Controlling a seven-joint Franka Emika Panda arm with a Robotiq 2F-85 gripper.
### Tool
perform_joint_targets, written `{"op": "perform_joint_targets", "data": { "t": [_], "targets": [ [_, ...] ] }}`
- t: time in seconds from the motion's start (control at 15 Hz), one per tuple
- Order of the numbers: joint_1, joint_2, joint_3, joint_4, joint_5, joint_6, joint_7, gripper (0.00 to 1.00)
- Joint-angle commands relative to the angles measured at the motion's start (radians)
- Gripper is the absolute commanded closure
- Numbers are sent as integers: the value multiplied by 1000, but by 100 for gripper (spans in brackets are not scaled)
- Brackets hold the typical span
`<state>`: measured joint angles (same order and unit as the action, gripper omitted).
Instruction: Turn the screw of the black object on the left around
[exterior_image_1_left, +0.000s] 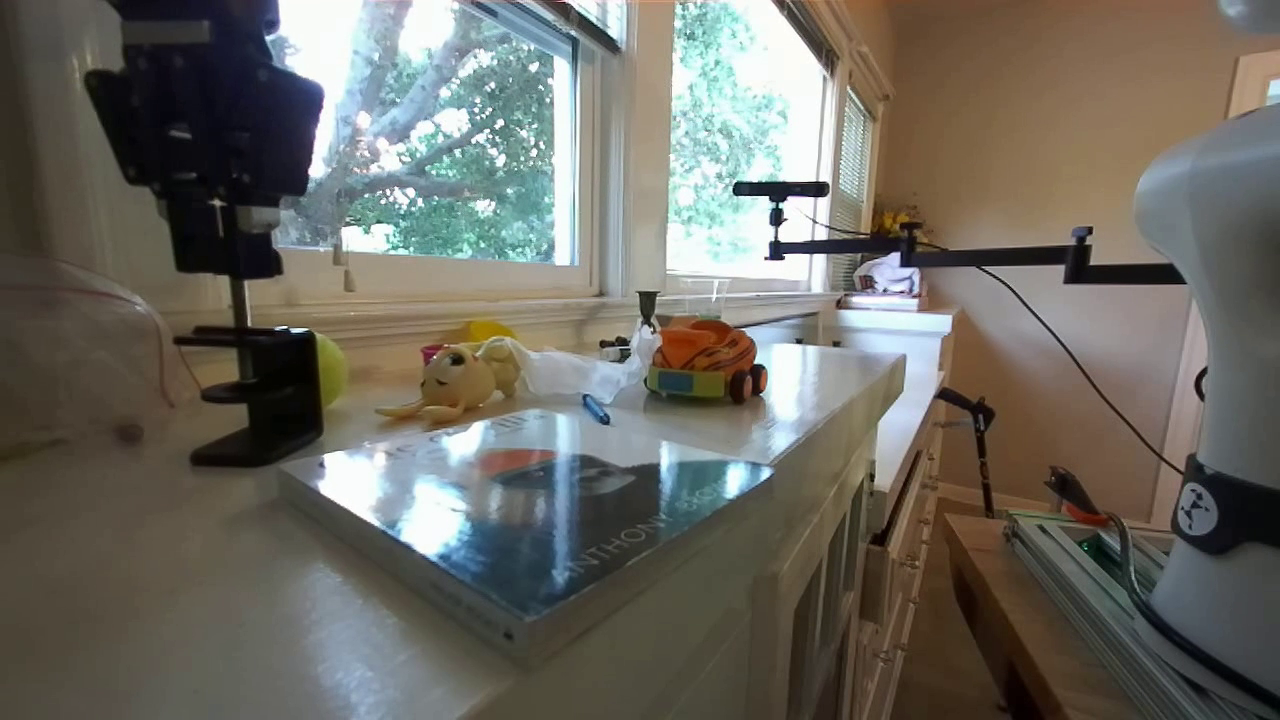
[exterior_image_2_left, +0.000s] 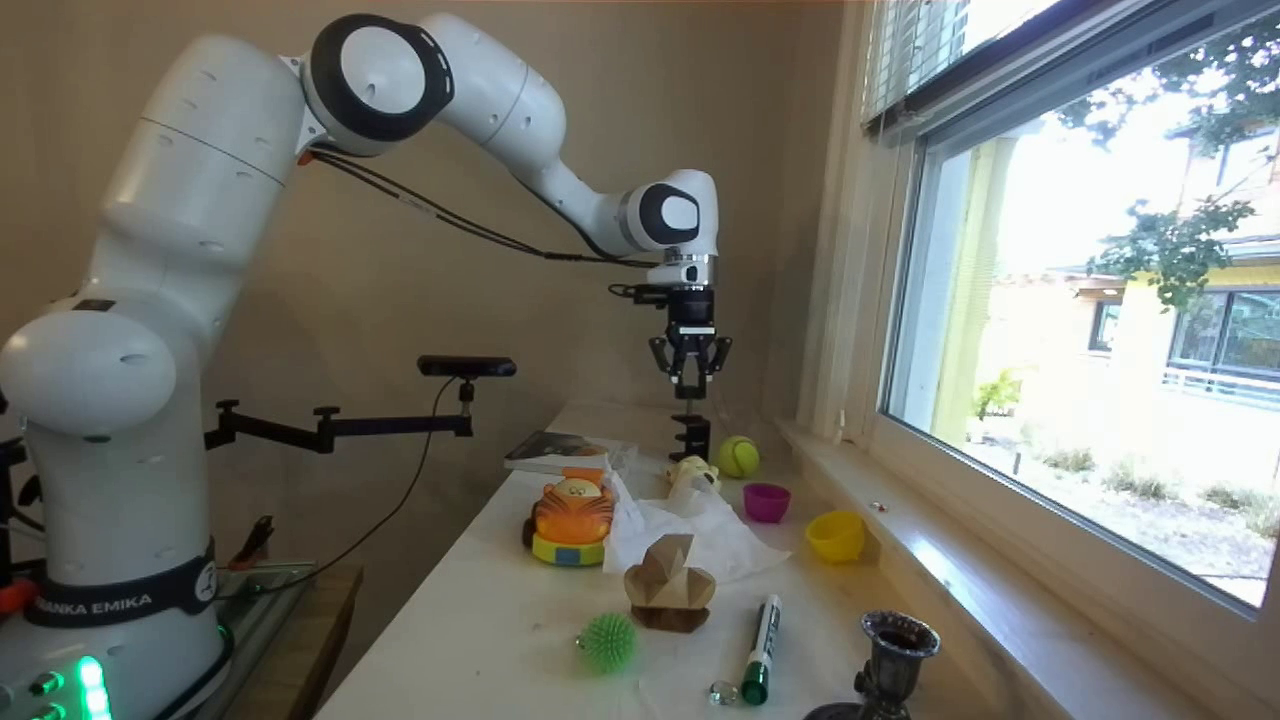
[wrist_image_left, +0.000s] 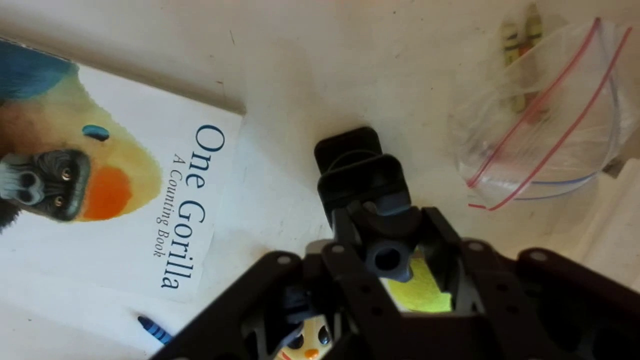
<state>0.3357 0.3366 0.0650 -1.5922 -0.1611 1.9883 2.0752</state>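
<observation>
Nearest me on the white-painted bench (exterior_image_1_left: 180, 590) lies a One Gorilla picture book (exterior_image_1_left: 530, 510), flat, square-cornered, its cover slick enough to throw the daylight back. Just past its corner stands the black C-clamp (exterior_image_1_left: 275, 390), upright and fastened to nothing that I can see, its screw (exterior_image_1_left: 240, 303) rising slim and metal-bright into the gripper (exterior_image_2_left: 690, 388). The fingers look closed on the screw's top, one each side, though the contact itself is hard to make out. My worry is that free base: under a twist the whole clamp may spin along and catch the book. So plain a screw could also slip round in the grip, and a turn off its axis might tip the lot over. Just behind the clamp, a fuzzy tennis ball (exterior_image_1_left: 331, 370) would likely roll if knocked. Further off come a smooth, pale-yellow toy animal (exterior_image_1_left: 460, 380), then thin, crumpled white tissue (exterior_image_1_left: 575, 374), and last a chunky orange toy car (exterior_image_1_left: 705, 350) with tiger stripes and round dark wheels.
</observation>
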Motion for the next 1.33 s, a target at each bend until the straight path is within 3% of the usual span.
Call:
{"op": "perform_joint_targets", "data": {
  "t": [0.0, 0.07, 0.13, 0.27, 0.53, 1.27],
  "targets": [
    [-10, 2, 14, 4, -5, -4, 7, 62],
    [-10, 2, 14, 4, -5, -4, 9, 62],
    [-10, 2, 14, 4, -5, -4, 9, 87],
    [11, 3, -14, 0, -47, 17, 179, 87],
    [7, -1, -13, -9, -34, 23, 348, 87],
    [1, -6, -1, -11, -33, 10, 498, 87]
  ]
}}
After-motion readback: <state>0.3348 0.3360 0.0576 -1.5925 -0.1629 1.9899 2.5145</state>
